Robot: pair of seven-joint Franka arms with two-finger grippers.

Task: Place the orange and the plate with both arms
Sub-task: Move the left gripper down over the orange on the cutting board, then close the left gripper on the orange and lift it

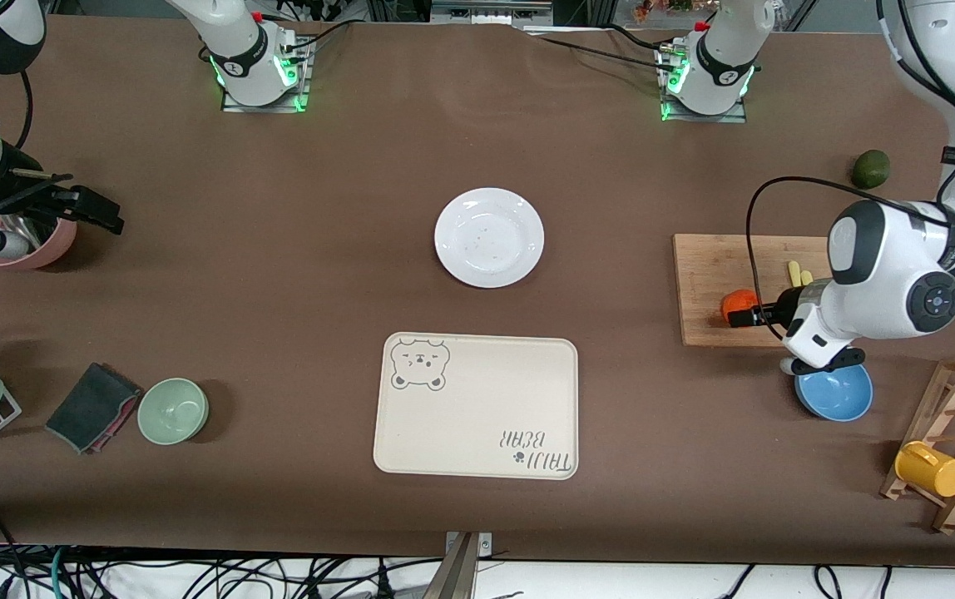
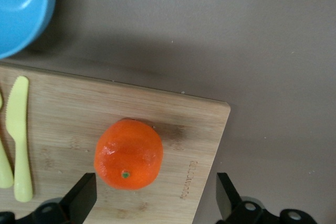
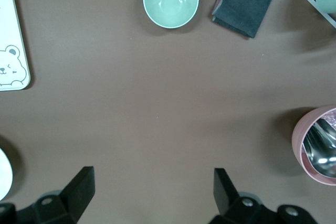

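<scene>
The orange is seen resting on a wooden cutting board toward the left arm's end of the worktop, close to the board's edge that faces the middle of the worktop. In the left wrist view the orange is found lying on the board with its stem dimple turned toward the camera, and two pale yellow knives are laid on the same board beside it. The left gripper is held over the board at the orange, its jaws spread wide, with the fruit lying nearer one finger than the other; no contact between finger and fruit can be made out. A blue bowl is set just beside the board, nearer to the front camera. The plate is placed near the middle of the worktop, upright and bare apart from faint specks, and the cream bear-print tray lies nearer to the front camera than the plate, apart from it. The right gripper is held over bare worktop toward the right arm's end, beside a pink cup, with its jaws likewise wide and nothing between them. A pale green bowl and a folded dark cloth are seen nearer to the front camera at that end.
</scene>
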